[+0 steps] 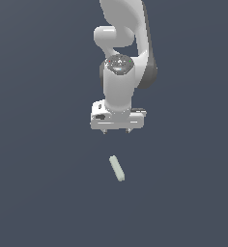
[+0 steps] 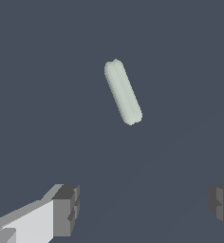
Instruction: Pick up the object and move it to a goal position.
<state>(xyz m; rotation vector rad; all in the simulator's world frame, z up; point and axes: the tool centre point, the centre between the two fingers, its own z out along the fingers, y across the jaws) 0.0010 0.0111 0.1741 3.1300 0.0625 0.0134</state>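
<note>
A plain dark slate-blue surface fills both views, with no edge or border visible anywhere. In the exterior view, nearest the camera, the object, a small pale mint-white bar with rounded ends, lies on this surface, slanting from about eleven o'clock to five o'clock. Open surface surrounds it on every side. Beyond it, at its twelve o'clock and clearly apart from it, hangs the tool of the white robot arm, pointing down. Its two short fingertips stand spread wide apart, holding nothing. In the wrist view, the bar lies beyond the two dark finger pads, outside the gap between them and touching neither.
</note>
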